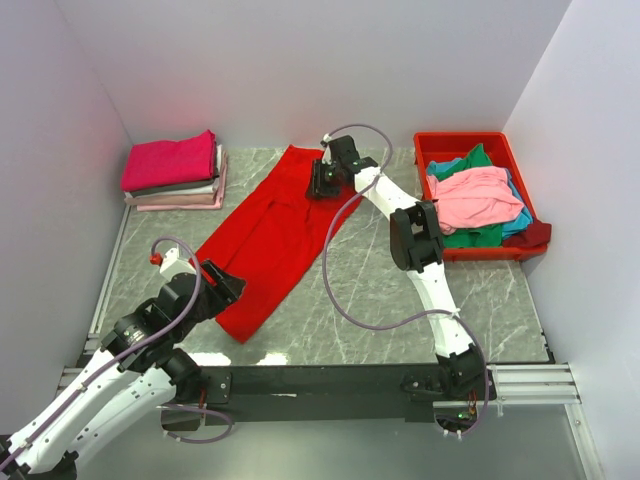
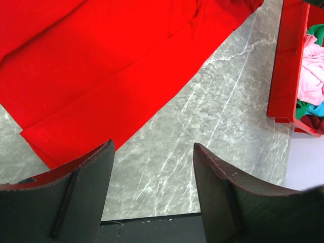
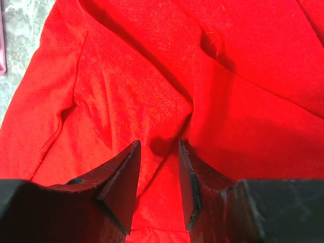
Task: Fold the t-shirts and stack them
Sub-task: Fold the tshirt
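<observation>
A large bright red t-shirt [image 1: 270, 235] lies spread in a long diagonal strip from the back middle of the table toward the front left. My right gripper [image 1: 322, 180] is down on its far end; in the right wrist view the fingers [image 3: 158, 144] stand partly open, straddling a crease in the red cloth [image 3: 152, 76]. My left gripper [image 1: 225, 285] hovers open beside the shirt's near corner, with only bare table between its fingers [image 2: 153, 147]. The red shirt [image 2: 101, 66] fills the upper left of that view.
A stack of folded shirts [image 1: 175, 170], magenta on top, sits at the back left. A red plastic bin [image 1: 430, 145] at the back right holds crumpled pink [image 1: 475, 195], green and teal shirts. White walls close in the table on three sides.
</observation>
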Tool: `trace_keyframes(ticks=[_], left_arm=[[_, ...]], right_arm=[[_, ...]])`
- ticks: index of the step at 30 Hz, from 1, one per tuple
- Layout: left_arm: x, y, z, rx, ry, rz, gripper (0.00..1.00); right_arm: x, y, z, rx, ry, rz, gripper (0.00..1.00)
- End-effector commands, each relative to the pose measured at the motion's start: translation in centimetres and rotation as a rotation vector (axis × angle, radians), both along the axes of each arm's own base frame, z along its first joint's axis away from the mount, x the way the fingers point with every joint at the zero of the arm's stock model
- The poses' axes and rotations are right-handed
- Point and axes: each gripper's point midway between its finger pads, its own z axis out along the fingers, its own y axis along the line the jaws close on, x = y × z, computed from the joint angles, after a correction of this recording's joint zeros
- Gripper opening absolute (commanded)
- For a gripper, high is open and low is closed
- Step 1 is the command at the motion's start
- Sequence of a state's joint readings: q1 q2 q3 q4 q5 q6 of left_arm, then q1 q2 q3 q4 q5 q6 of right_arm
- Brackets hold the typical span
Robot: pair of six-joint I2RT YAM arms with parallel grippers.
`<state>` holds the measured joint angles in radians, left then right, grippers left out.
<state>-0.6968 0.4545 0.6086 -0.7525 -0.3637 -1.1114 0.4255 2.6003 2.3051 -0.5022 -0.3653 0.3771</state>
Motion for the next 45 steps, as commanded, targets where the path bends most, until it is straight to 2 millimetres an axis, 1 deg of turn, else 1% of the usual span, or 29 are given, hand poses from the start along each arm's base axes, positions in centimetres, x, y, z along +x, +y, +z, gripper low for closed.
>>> trace_keyframes(ticks=[1,4,7,10,11,13,14,15,20,21,22,26,27,29,30,33,34,35,36,37,39,40,41,42,43,45], left_arm=[[0.2,-0.2,0.9,-0.008,-0.02,-0.007,0.68],[0.3,-0.2,0.8,-0.004,-0.015,-0.005,0.68],[0.2,-0.2,0.8,-0.007,-0.015,-0.007,0.68],[0.2,-0.2,0.8,-0.007,-0.015,-0.007,0.68],[0.2,-0.1,0.9,-0.008,-0.017,-0.006,0.68],[0.2,-0.1,0.9,-0.008,-0.017,-0.004,0.68],[0.1,-0.1,0.9,-0.008,-0.016,-0.005,0.68],[0.1,-0.1,0.9,-0.009,-0.017,-0.005,0.68],[0.1,-0.1,0.9,-0.008,-0.016,-0.005,0.68],[0.1,-0.1,1.0,-0.007,-0.018,-0.005,0.68],[0.2,0.0,1.0,-0.007,-0.018,-0.003,0.68],[0.2,0.0,1.1,-0.003,-0.018,-0.001,0.68],[0.1,0.0,1.1,-0.003,-0.018,-0.003,0.68],[0.1,0.1,1.2,-0.002,-0.019,0.0,0.68],[0.1,0.1,1.2,-0.002,-0.019,0.0,0.68],[0.1,0.2,1.2,-0.002,-0.022,0.0,0.68],[0.1,0.1,1.2,-0.004,-0.023,0.001,0.68],[0.1,0.1,1.2,-0.005,-0.024,-0.001,0.68],[0.1,0.1,1.3,-0.007,-0.026,-0.002,0.68],[0.2,0.0,1.2,-0.006,-0.026,-0.003,0.68],[0.1,0.0,1.3,-0.004,-0.025,-0.005,0.68],[0.1,0.0,1.3,-0.003,-0.024,-0.005,0.68],[0.1,0.1,1.3,-0.003,-0.024,-0.004,0.68],[0.1,0.1,1.3,-0.003,-0.024,-0.002,0.68],[0.1,0.1,1.3,-0.002,-0.023,-0.004,0.68],[0.0,0.2,1.3,-0.006,-0.025,-0.001,0.68]], right_arm=[[0.9,0.5,1.4,0.025,-0.032,-0.014,0.42],[0.8,0.6,1.3,0.037,-0.029,-0.002,0.36],[0.7,1.1,1.8,0.052,-0.035,0.01,0.3],[0.7,1.1,2.2,0.056,-0.043,0.015,0.2],[0.8,1.0,2.3,0.057,-0.046,0.014,0.14],[0.7,1.3,2.6,0.068,-0.047,0.025,0.08],[0.7,1.4,2.8,0.075,-0.05,0.028,0.02],[0.6,1.5,3.0,0.081,-0.05,0.032,0.0],[0.3,2.4,4.8,0.119,-0.076,0.065,0.0],[0.1,2.6,4.8,0.123,-0.074,0.068,0.0],[0.1,2.9,5.5,0.135,-0.088,0.077,0.0],[-0.9,4.5,5.9,0.145,-0.094,0.114,0.0],[-1.5,5.3,6.2,0.148,-0.098,0.131,0.0],[-2.1,6.2,6.2,0.148,-0.102,0.155,0.0],[-2.8,7.2,6.4,0.148,-0.106,0.174,0.0],[-3.7,8.6,6.8,0.142,-0.127,0.208,0.0],[-4.5,9.7,6.8,0.136,-0.131,0.231,0.0],[-4.9,10.3,6.7,0.126,-0.143,0.249,0.0],[-5.3,11.1,7.1,0.122,-0.161,0.265,0.0],[-6.1,12.1,6.9,0.111,-0.172,0.282,0.0],[-6.6,13.2,7.2,0.1,-0.202,0.306,0.0],[-6.6,13.5,7.0,0.094,-0.209,0.306,0.04],[-7.2,14.2,7.0,0.087,-0.219,0.323,0.11],[-7.3,14.5,7.3,0.086,-0.232,0.331,0.19],[-7.5,14.7,7.6,0.084,-0.239,0.338,0.33],[-7.9,14.7,8.5,0.092,-0.254,0.362,0.39]])
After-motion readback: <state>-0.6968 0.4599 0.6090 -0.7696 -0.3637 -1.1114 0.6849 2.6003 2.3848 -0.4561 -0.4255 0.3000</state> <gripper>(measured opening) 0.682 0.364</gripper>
